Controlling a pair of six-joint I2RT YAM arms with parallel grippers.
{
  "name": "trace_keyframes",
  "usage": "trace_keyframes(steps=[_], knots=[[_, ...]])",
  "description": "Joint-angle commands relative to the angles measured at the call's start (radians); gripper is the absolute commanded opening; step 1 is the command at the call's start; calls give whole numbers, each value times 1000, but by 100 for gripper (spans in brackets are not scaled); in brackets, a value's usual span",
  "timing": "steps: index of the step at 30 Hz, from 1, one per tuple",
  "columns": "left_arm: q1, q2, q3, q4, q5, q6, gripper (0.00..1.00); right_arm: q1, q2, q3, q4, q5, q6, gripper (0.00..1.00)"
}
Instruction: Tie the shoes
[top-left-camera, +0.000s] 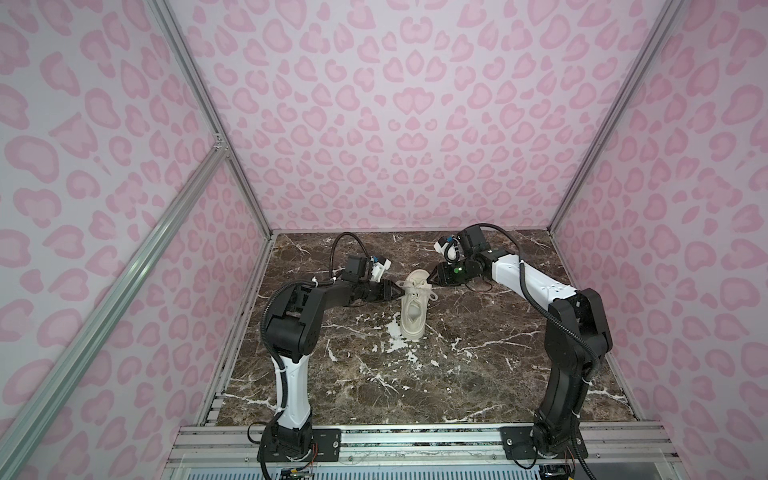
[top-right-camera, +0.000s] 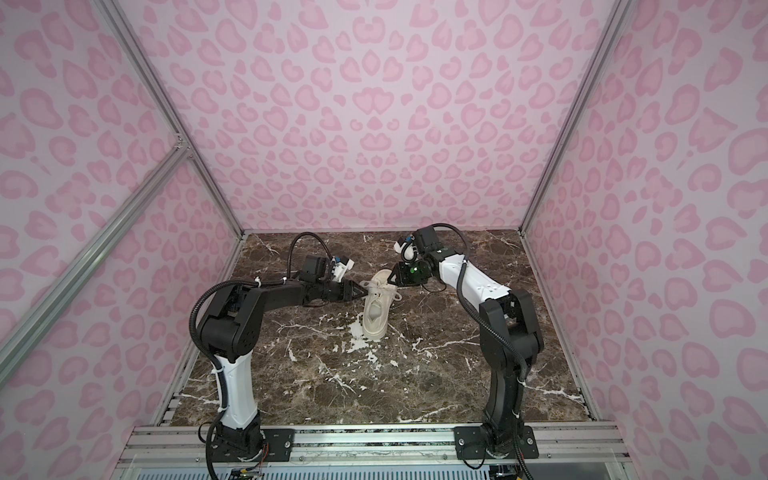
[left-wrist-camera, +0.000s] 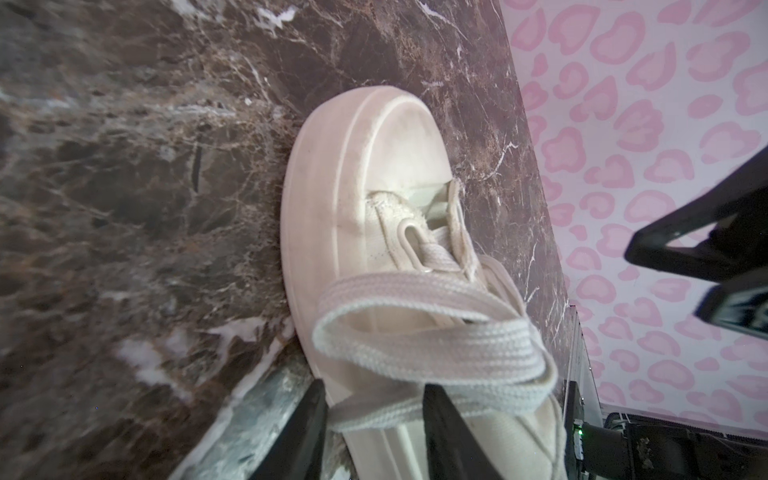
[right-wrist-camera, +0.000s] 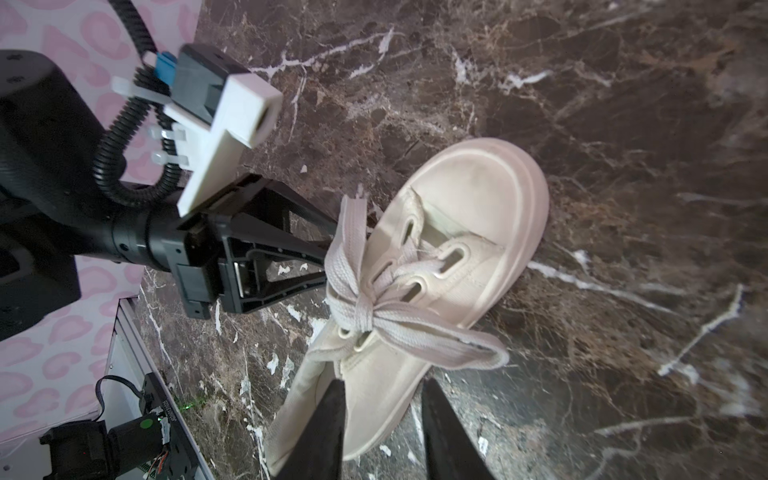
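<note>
A cream platform shoe (top-left-camera: 413, 309) (top-right-camera: 376, 318) stands mid-table, toe toward the back wall. Its flat laces are knotted in a bow (right-wrist-camera: 365, 311). My left gripper (top-left-camera: 399, 294) (left-wrist-camera: 376, 386) reaches in from the left. Its jaws stand apart around one lace loop (left-wrist-camera: 415, 357), a strand crossing between the fingers (left-wrist-camera: 444, 432). In the right wrist view that gripper's tips (right-wrist-camera: 328, 270) sit either side of the loop. My right gripper (top-left-camera: 432, 279) (right-wrist-camera: 383, 382) hovers open over the shoe's right side, holding nothing. The other loop (right-wrist-camera: 457, 345) lies just beyond its tips.
The shoe rests on a brown marble tabletop (top-left-camera: 478, 374) boxed in by pink patterned walls (top-left-camera: 395, 124). An aluminium rail (top-left-camera: 415, 436) with both arm bases runs along the front edge. The two grippers face each other closely across the shoe.
</note>
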Motion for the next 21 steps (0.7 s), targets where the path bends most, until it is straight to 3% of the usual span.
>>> trace_keyframes(steps=[1,3,8,14,21], knots=[[-3,18,-2,38,18,-10,40,2,9,8,10,-6,9,33],[-4,23,-2,48,23,-15,32,4,8,9,8,-5,9,33],[-5,21,-7,54,24,-15,23,9,2,4,7,-5,8,33],[-4,7,-6,46,23,-11,20,29,13,16,-3,17,-15,35],[-4,-1,-7,39,24,-9,21,100,104,168,-140,136,-152,43]])
